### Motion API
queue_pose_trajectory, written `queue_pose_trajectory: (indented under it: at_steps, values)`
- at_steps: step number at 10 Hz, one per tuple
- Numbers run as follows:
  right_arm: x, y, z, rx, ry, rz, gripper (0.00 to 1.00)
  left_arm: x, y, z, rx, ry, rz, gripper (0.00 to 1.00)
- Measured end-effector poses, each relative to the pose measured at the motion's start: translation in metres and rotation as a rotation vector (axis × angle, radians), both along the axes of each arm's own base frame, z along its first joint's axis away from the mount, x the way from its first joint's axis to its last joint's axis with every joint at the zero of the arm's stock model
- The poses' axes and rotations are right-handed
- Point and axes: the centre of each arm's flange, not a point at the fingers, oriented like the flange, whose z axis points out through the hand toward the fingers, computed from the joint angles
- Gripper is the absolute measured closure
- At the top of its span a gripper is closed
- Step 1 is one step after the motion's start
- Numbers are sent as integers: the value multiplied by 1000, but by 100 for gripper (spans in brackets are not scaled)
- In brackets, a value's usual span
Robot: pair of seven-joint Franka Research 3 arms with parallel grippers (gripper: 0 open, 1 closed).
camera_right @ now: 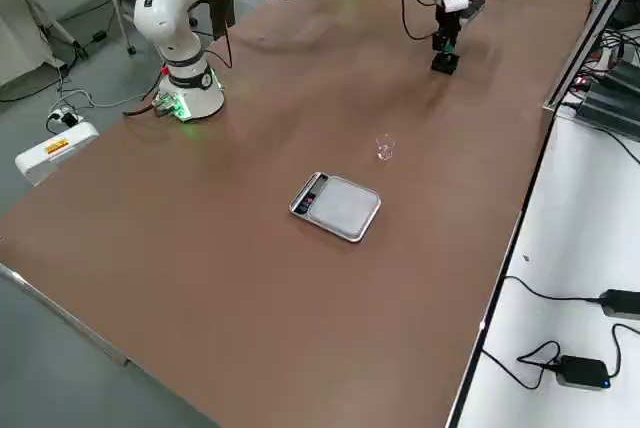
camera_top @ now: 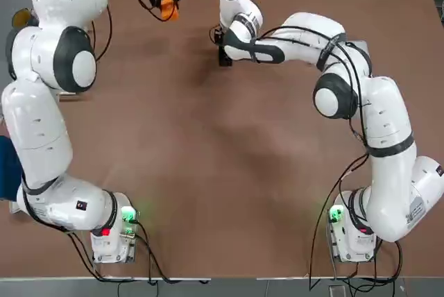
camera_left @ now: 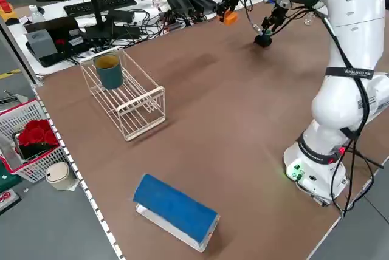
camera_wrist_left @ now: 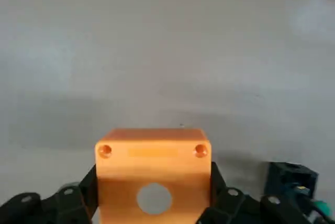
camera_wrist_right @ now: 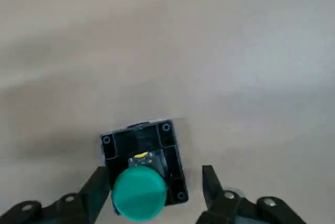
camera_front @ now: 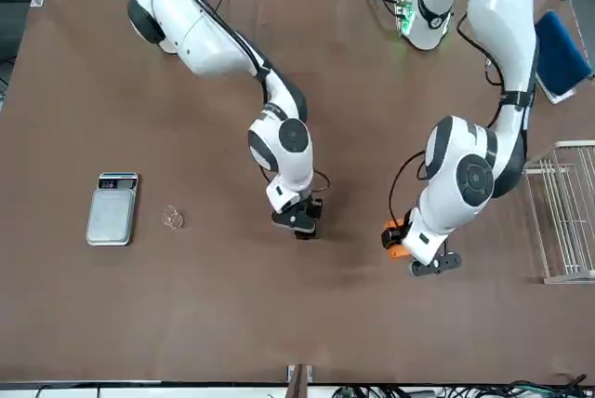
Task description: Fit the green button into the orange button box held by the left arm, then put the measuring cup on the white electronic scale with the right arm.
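Green button (camera_wrist_right: pixel 138 192) sits closest to the right wrist camera: a round, matt green cap on a square black base with small holes at its corners and a speck of yellow just behind the cap. It rests on the brown table (camera_front: pixel 279 324), and the right gripper (camera_wrist_right: pixel 154 182) stands over it with its fingers spread to either side, one close against the base and the other clear of it, so nothing is pinched. That reads as a gripper lined up around the part, ready to close and lift. Going across the front view from the left, the white scale (camera_front: pixel 112 209) lies flat with its display end away from the camera, and the small clear measuring cup (camera_front: pixel 173 218) stands just beside it, apart from it; both look untouched, waiting for the second step. Next comes the right arm over the button near the table's middle. Further right, the left gripper (camera_wrist_left: pixel 152 192) is pressed onto the sides of the orange box (camera_wrist_left: pixel 153 153) and holds it above the table, well apart from the button. The box's round hole faces the wrist camera, probably so the button can be pushed in there. A wire rack (camera_front: pixel 562 212) stands at the far right.
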Motion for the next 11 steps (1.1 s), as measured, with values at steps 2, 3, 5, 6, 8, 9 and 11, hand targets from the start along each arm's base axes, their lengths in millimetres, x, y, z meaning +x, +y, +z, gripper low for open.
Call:
queue_pose_trajectory:
  at_steps: [2, 3, 5, 6, 8, 9, 11]
  values:
    - [13, -14, 28, -11, -7, -30, 12, -8, -44, -10, -7, 10, -19, 21]
    - [16, -22, 48, -25, -4, -46, 1, -14, -64, -20, -7, 19, -33, 21]
    - [21, -42, 89, -32, 11, -74, 0, -15, -84, -29, -12, 23, -33, 21]
    - [24, -62, 109, -21, 22, -84, 0, -17, -92, -33, -12, 25, -37, 21]
    - [31, -123, 156, 3, 36, -83, 0, -24, -109, -39, -11, 31, -55, 21]
    - [30, -154, 181, 3, 34, -83, 0, -28, -119, -43, -10, 34, -68, 21]
    - [13, -199, 222, -26, 50, -76, 0, -32, -134, -51, -7, 35, -87, 21]
